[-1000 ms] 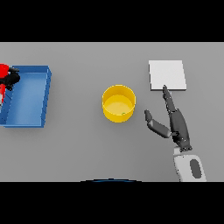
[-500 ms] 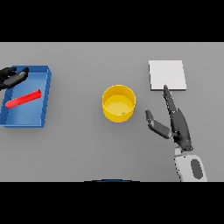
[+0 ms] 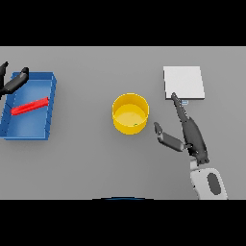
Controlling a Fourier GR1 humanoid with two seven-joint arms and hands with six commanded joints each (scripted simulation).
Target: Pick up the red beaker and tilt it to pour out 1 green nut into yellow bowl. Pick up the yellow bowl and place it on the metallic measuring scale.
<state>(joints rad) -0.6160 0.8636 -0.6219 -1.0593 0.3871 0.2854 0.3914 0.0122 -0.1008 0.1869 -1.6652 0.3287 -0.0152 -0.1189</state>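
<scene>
Right hand (image 3: pixel 192 137) sits just right of the bowl (image 3: pixel 130 113), fingers straight and holding nothing; left hand (image 3: pixel 13 81) is open over the tray (image 3: pixel 29 129), where the beaker (image 3: pixel 30 106) lies flat. Bowl stands left of the scale (image 3: pixel 184 82), maybe one small nut inside, hard to tell. Next: wrap thumb and fingers round the bowl wall, lift level, set centred on scale.

no readable text, labels, numbers

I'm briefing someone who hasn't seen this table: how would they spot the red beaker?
Look to the table's left side for the blue tray. The red beaker lies slanted inside it, the only red thing in view, just below the left hand.
</scene>
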